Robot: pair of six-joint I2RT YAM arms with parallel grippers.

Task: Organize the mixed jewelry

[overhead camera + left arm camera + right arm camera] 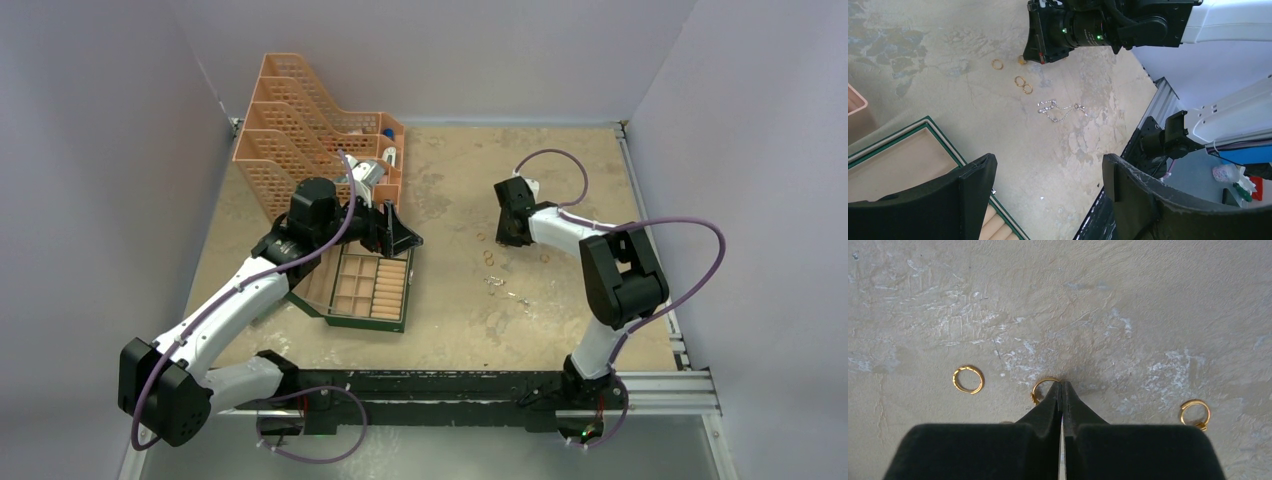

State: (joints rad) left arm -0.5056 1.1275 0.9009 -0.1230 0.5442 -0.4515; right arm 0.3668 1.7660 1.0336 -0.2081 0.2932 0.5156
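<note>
Right hand (1062, 386) clenched, tips touching a gold ring (1038, 387) at frame centre, other rings (968, 379) left and lower right; left hand (1048, 167) released above green box (923, 123), silver chain (1060, 111) mid-frame

The top camera looked steeply down from above and behind the arm bases (585, 390), which sat at 6 o'clock, and it stood far enough off to take in the whole counter (560, 300). The left wrist camera peered out between the spread left jaws, slanting across the counter towards the overhead view's 3 o'clock. At middle range it caught the gold rings (1023, 85), the silver chain (1068, 111) and the right arm (1098, 25). The right wrist camera faced almost straight down, very near the surface, with the closed right jaws at its 6 o'clock. All three views shared the rings' patch.
</note>
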